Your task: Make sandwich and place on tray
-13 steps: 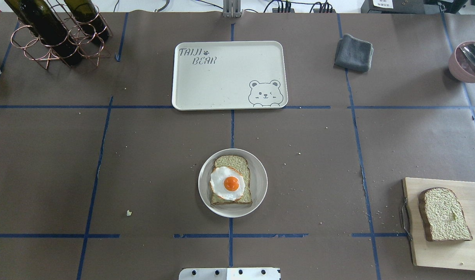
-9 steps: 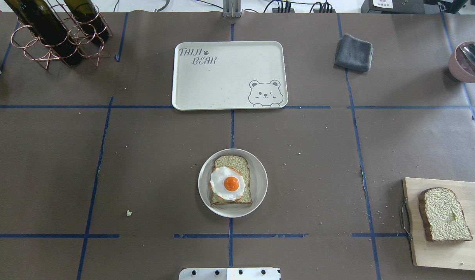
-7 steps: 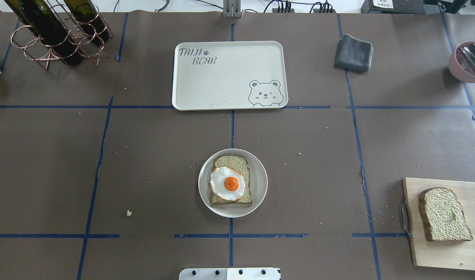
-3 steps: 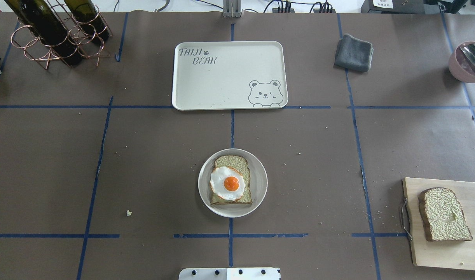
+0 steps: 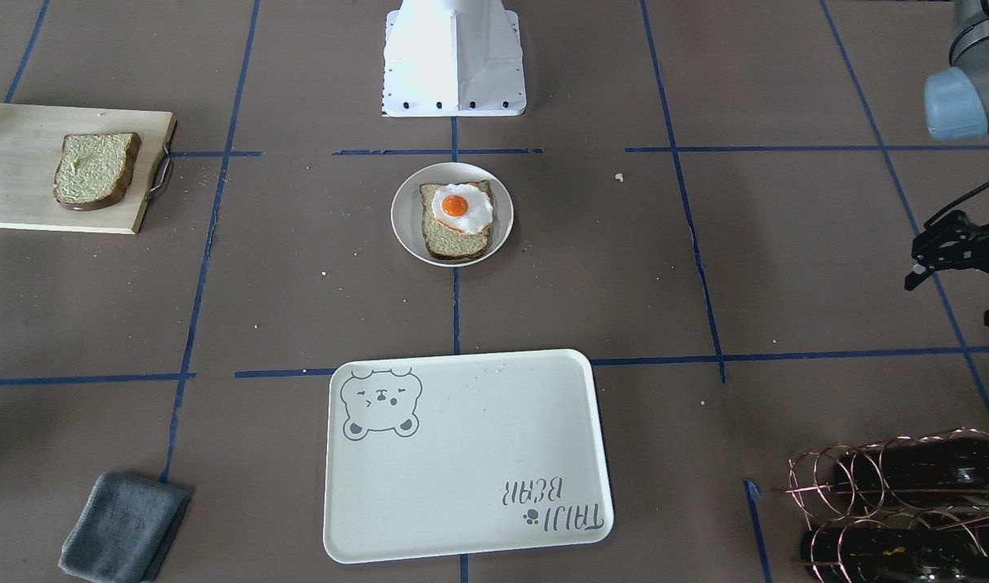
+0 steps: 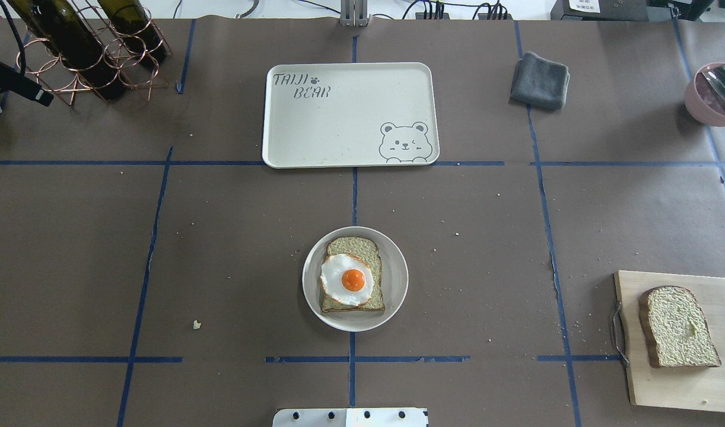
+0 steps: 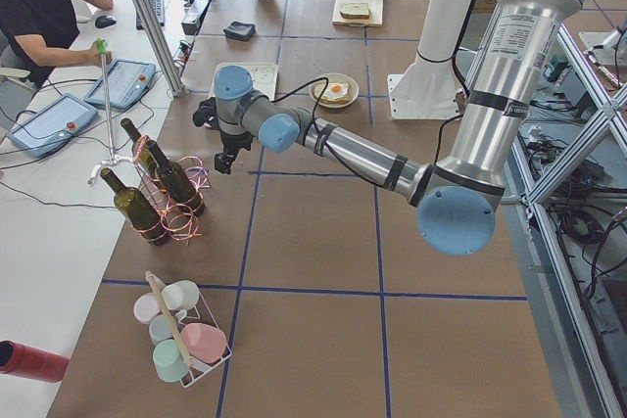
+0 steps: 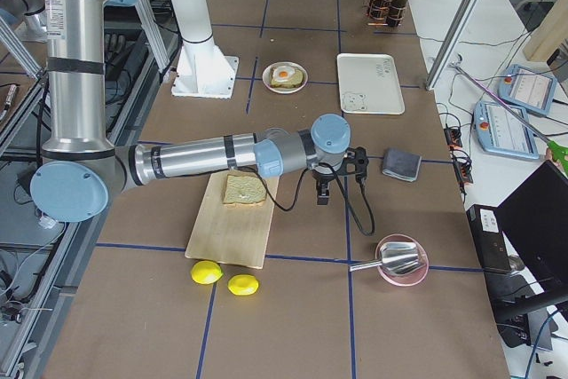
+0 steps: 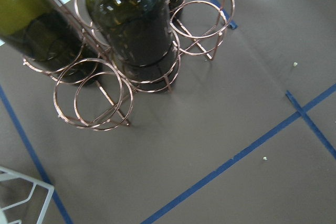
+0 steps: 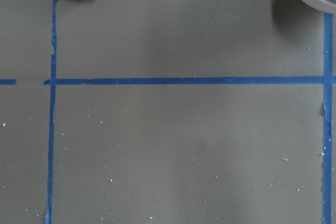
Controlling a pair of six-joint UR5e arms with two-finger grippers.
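table (image 6: 232,249): brown paper cover | blue tape grid (image 6: 72,359) | white side desk (image 7: 44,286) | light: even, soft shadows

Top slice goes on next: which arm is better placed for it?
Probably right. The right gripper hovers beside the cutting board with the bread slice; the left gripper is by the wine rack.

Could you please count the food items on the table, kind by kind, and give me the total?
Bread slices: 2
Fried egg: 1
Lemons: 2
Total: 5
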